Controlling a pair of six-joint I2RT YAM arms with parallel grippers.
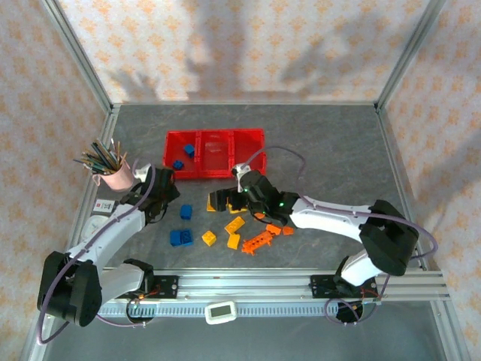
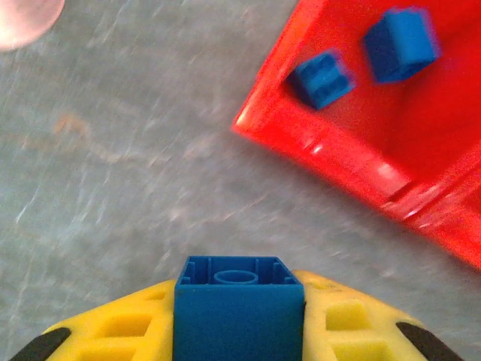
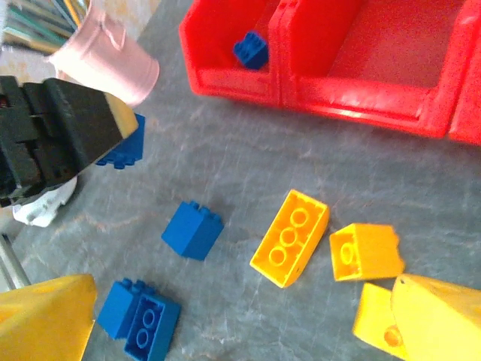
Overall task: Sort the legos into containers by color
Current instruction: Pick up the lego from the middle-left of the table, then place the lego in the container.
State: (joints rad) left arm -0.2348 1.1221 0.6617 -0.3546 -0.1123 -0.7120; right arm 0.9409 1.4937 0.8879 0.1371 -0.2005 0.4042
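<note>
Early days here: just two blues (image 1: 188, 150) sit in the left bin of the red tray (image 1: 218, 175). The left end effector (image 2: 239, 335) is clamped on another blue brick (image 2: 239, 301), just near-left of that bin. The right end effector (image 1: 222, 201) hangs wide open over the yellows (image 3: 290, 237) (nothing held). Yellows, oranges (image 1: 255, 242) and a few blues lie loose on the table (image 1: 331, 150).

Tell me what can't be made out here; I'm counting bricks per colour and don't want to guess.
- Orange bricks, top view: partly under the right arm, count unclear.
- Yellow brick, right wrist view: half behind a finger of the right end effector.
- Two blue bricks in the tray, left wrist view: blurred, shapes uncertain.
- Tray's right bin, right wrist view: cut off by the frame edge.
</note>
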